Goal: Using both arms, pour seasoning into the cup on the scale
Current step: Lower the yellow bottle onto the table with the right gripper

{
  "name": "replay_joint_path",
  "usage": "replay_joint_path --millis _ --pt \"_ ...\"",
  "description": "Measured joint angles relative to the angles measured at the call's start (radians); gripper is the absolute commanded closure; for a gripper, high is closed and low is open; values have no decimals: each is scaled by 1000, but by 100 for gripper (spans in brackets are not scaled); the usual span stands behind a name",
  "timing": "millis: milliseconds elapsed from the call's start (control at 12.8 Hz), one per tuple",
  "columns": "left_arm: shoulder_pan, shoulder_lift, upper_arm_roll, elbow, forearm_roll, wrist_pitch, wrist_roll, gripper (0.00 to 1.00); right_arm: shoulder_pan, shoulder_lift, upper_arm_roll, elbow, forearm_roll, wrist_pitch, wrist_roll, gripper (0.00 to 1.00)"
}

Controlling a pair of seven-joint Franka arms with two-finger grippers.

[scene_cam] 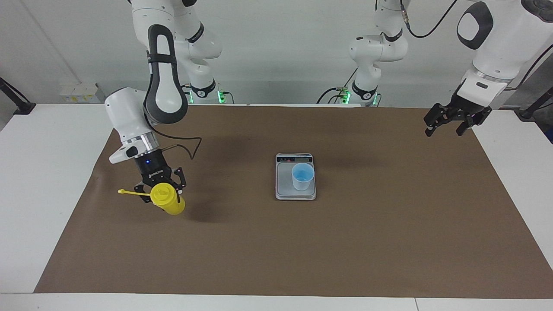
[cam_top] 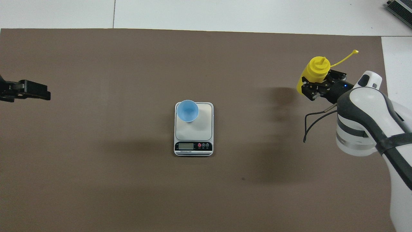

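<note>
Centrally on the brown mat (scene_cam: 345, 242): silver-grey scale (scene_cam: 285, 183), display edge toward the robots. Atop it, at the corner farthest from the robots toward the left arm's end: light blue cup (scene_cam: 302, 176). Toward the right arm's end: right gripper (scene_cam: 160, 190) clamped round the yellow seasoning bottle (scene_cam: 166, 199), tilted, seemingly just off the mat. Waiting at the other end, raised: left gripper (scene_cam: 445, 126), fingers spread, empty.

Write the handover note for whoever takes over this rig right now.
Right gripper: shut on the yellow bottle, held tilted above the mat at the right arm's end.
Left gripper: open, empty, waiting over the mat's edge at the left arm's end.
Blue cup stands on the scale mid-table.
Done: bottle grasped, cap off.
Left: set the bottle down on the mat and let go.
</note>
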Motion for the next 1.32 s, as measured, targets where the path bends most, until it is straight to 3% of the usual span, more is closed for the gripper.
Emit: replay_joint_path --millis 312,623,701,779,857,1013,1169,1325 --pt "0 0 0 0 0 0 0 0 -59 -1 0 -48 197 -70 -264 100" --pt "0 0 0 0 0 0 0 0 -100 -5 0 -92 288 -139 -400 100" --pt "0 0 0 0 0 0 0 0 -111 -5 0 -101 308 -156 -430 87" --pt "0 0 0 0 0 0 0 0 -120 -5 0 -110 314 -169 -447 58" --pt "0 0 0 0 0 0 0 0 -127 -5 0 -116 318 -176 -453 41" --pt "0 0 0 0 0 0 0 0 -133 -6 0 -120 319 -180 -454 18" --pt "0 0 0 0 0 0 0 0 -133 -11 0 -120 319 -183 -454 0" --pt "0 0 0 0 0 0 0 0 -135 -21 0 -120 320 -184 -454 0"
